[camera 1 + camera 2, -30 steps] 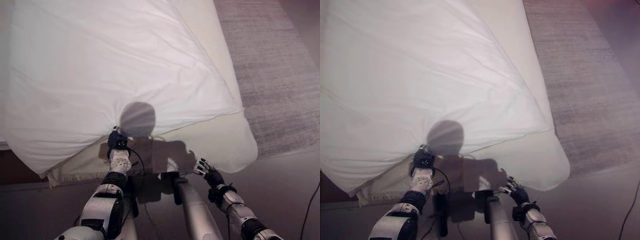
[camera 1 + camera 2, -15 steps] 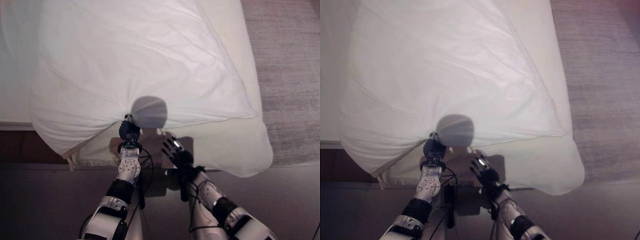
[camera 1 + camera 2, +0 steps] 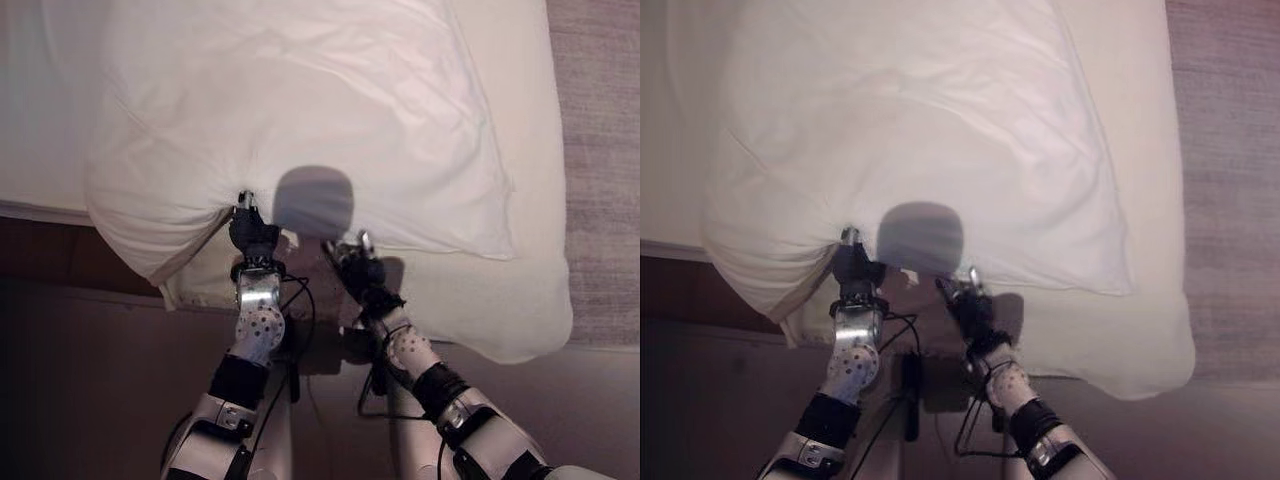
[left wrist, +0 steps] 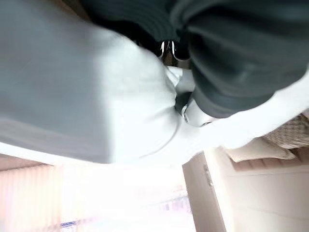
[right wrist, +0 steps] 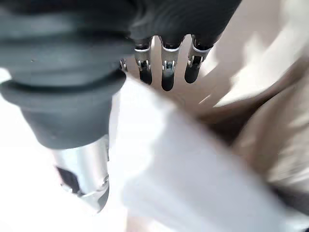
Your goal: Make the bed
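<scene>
My left hand [image 3: 253, 237] is bunched into the duvet [image 3: 300, 110] edge, my right hand [image 3: 358, 268] just beside it under that hem. The duvet leaves the way over the mattress [image 3: 500, 300] open; right of it, the mattress corner lies bare.

You see a matt white cloth duvet [image 3: 300, 110], softly creased, over a smoother cream sheet [image 3: 480, 300]. Right of the sheet lies a rough, woven grey carpet [image 3: 605, 150]; below the sheet, the floor [image 3: 80, 380] looks dark and smooth.
</scene>
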Controlling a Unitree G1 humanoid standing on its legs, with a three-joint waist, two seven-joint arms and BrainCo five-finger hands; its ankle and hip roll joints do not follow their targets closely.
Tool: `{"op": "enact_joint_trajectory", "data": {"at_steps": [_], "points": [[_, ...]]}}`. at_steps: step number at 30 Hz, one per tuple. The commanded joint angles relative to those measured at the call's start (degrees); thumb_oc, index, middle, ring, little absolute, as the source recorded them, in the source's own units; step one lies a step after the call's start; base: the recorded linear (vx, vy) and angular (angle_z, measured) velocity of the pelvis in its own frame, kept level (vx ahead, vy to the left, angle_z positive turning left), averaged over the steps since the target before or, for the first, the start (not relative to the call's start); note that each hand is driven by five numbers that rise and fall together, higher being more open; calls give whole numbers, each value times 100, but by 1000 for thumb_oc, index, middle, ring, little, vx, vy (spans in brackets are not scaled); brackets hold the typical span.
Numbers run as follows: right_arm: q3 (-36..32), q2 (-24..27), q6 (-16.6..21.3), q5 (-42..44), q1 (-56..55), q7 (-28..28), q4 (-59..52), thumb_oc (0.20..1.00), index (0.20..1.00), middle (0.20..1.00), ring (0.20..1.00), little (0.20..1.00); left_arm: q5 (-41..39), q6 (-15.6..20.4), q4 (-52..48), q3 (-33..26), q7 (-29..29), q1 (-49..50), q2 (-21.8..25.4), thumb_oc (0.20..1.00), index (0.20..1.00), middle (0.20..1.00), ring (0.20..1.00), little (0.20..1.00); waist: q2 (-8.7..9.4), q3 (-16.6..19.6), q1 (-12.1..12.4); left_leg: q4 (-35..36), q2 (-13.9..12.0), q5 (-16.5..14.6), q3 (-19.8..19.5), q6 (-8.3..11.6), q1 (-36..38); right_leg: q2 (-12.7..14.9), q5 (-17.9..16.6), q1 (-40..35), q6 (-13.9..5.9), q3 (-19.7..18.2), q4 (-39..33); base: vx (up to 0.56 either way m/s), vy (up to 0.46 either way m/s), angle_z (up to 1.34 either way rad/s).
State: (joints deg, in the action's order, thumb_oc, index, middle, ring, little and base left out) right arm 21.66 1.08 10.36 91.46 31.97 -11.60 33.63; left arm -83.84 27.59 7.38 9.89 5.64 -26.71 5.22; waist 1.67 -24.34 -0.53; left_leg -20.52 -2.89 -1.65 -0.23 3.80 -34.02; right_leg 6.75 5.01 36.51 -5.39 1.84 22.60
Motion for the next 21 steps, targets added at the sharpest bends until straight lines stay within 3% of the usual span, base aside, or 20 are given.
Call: {"op": "enact_joint_trajectory", "data": {"at_steps": [1,7,15,19,21], "points": [[-461,-145,556,341,-105,-24,-832,1000,1000,1000,1000,1000,921,482,-1067,-193,163,-86,110,200,200,200,200,200,-236,420,57,260,290,245,-24,-185,-320,-24,-403,-38,-206,-65,-216,0,0,0],[-1005,134,806,360,-166,-81,-1231,1000,1000,1000,1000,1000,1169,628,-1139,-481,541,15,159,200,200,200,200,200,-285,482,29,221,295,223,-25,-199,-386,-13,-380,53,-211,-85,-171,0,0,0],[-1454,386,846,327,-316,-31,-1126,1000,1000,1000,1000,1000,1383,721,-1144,-691,796,31,239,200,200,200,200,200,-343,550,-6,210,276,224,-29,-188,-453,-22,-338,154,-211,-77,-104,0,-2,0],[-1716,542,924,251,-259,237,-915,1000,1000,1000,1000,1000,1493,818,-1156,-857,984,19,292,200,200,200,200,200,-382,571,6,222,276,240,-34,-188,-461,-29,-320,197,-208,-70,-69,3,-9,-3],[-1941,701,1048,35,-128,750,-675,1000,1000,1000,1000,1000,1765,916,-1226,-995,1399,-72,336,200,200,200,200,200,-398,590,17,247,263,262,-33,-170,-465,-24,-314,228,-210,-68,-60,0,0,0]]}}
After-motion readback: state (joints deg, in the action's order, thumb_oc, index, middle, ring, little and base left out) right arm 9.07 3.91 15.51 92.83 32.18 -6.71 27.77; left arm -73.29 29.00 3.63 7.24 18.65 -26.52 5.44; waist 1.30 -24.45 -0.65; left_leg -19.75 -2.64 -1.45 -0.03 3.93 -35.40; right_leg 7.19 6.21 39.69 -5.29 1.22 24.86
